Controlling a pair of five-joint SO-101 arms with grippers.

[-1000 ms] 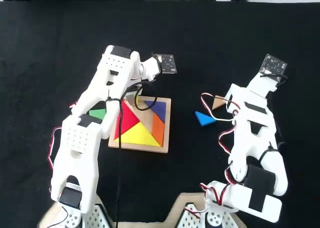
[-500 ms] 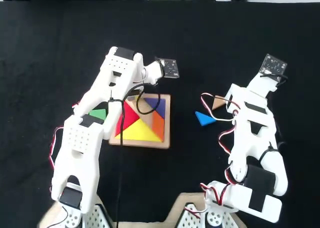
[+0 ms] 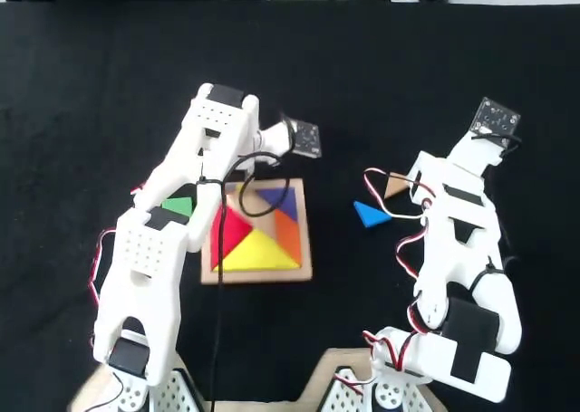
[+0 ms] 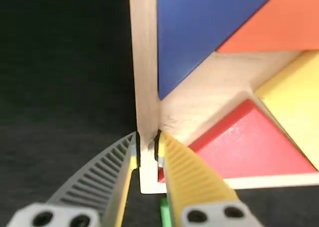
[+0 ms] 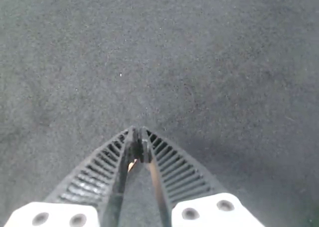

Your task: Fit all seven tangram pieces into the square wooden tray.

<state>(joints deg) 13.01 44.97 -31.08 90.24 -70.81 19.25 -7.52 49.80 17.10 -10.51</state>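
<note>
1. Near edge: both arm bases stand at the near edge of the black worktop (image 3: 82, 86).
2. Left arm (image 3: 149, 267): it extends from its base across the left side of the tray (image 3: 272, 273). The tray lies flat on the worktop, left of centre.
3. Obstruction: the left arm covers the tray's left wall. It also covers part of the green piece (image 3: 178, 206), which lies on the worktop just outside that wall.
4. Tray contents:
   - The yellow piece (image 3: 258, 249) is nearest.
   - The red piece (image 3: 231, 231) is to its left.
   - The orange piece (image 3: 286, 234) is to its right.
   - The dark-blue piece (image 3: 283, 201) is in the far right corner.
   - Bare wood shows between the red and dark-blue pieces, and a black cable (image 3: 252, 208) loops above it.
5. Left gripper (image 4: 148, 149): the fingers are clamped on the tray's far wall, close to the left corner. The grey finger is outside the wall. The yellow finger is inside, beside the red piece.
6. Loose pieces: a light-blue triangle (image 3: 370, 214) lies on the worktop, well apart from the tray on its right. A tan triangle (image 3: 396, 186) lies just beyond it, beside the right arm (image 3: 462, 240) and partly behind that arm's wires.
7. Right gripper (image 5: 138, 146): it sits over bare worktop with its fingers together, tips touching.
</note>
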